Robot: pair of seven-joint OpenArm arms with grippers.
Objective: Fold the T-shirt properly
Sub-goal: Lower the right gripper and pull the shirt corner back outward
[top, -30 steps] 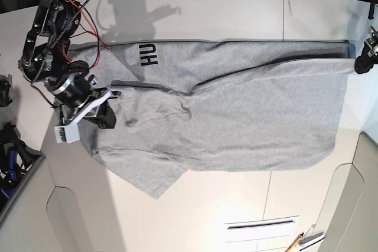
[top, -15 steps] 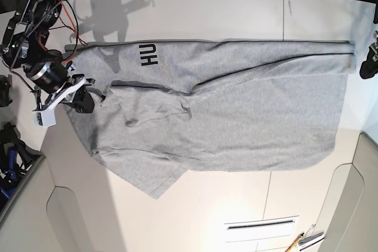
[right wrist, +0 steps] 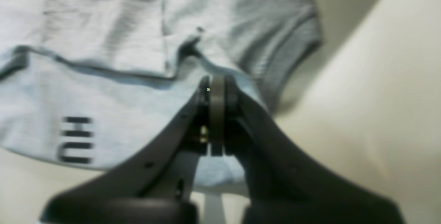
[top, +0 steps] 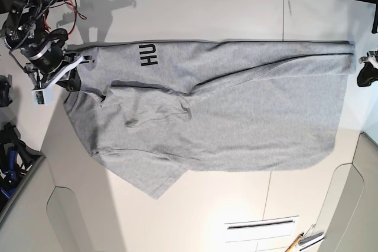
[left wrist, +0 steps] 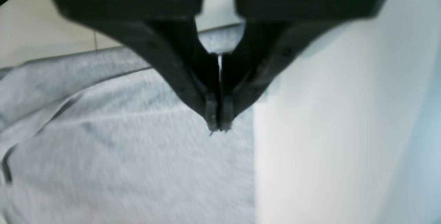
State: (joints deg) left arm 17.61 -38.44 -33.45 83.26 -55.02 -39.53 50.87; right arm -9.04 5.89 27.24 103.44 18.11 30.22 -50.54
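Note:
The grey T-shirt lies spread flat on the white table, partly folded along its length, with dark "HU" lettering showing near the far edge. My right gripper is shut and empty at the shirt's left end, by the neck side. In the right wrist view the gripper hovers above the cloth and the lettering. My left gripper is shut just off the shirt's right end. In the left wrist view the gripper is above the hem corner.
Dark tools sit past the table's left edge. A slotted panel and a pencil lie near the front right. The table's white edge runs beside the hem.
My right gripper has drawn back from the sleeve area, up and to the left end of the shirt. My left gripper has shifted slightly at the right end. The shirt has stayed put.

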